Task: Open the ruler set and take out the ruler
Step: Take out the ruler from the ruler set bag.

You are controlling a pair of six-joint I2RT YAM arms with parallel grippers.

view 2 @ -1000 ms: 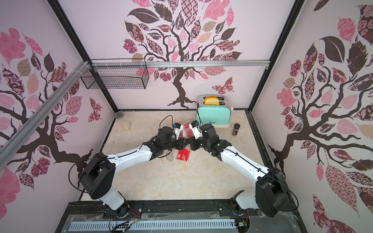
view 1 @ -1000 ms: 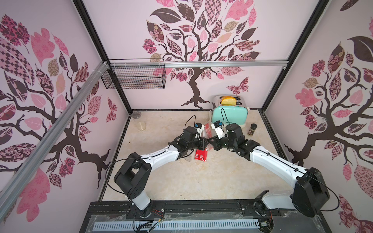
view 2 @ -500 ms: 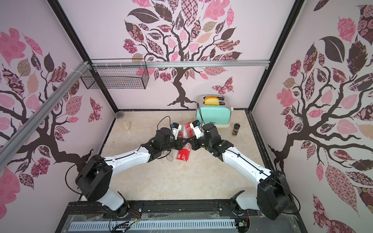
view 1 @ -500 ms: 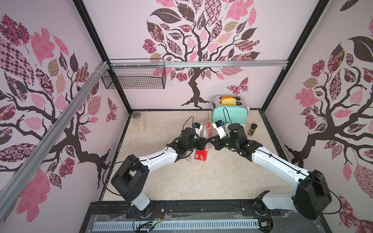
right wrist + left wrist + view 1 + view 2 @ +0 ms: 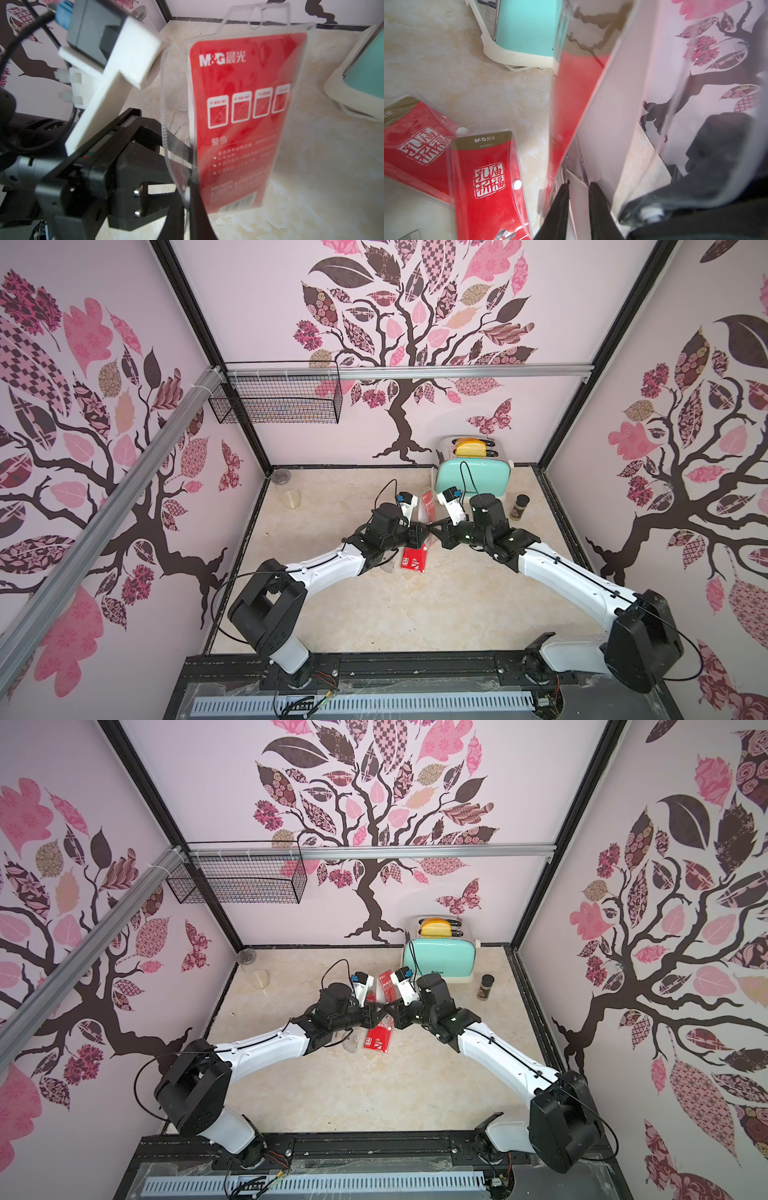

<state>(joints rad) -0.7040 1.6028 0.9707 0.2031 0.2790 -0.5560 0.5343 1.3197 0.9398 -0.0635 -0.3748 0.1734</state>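
Your right jaws clamp the upright ruler set (image 5: 245, 124) at its open end. Your left jaws sit narrowly parted inside it, and you cannot tell whether they grip anything.

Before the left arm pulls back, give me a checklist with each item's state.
1. Right gripper clamped on the pouch: ok, pinching its lower edge, pouch upright.
2. Pouch open: ok, the left gripper sits inside its mouth.
3. Ruler within reach: ok, markings show just ahead of the fingertips.
4. Left grip on the ruler: cannot tell, a gap shows between the fingers.
5. Table underneath bare: not ok, two spare pouches and a protractor lie there.
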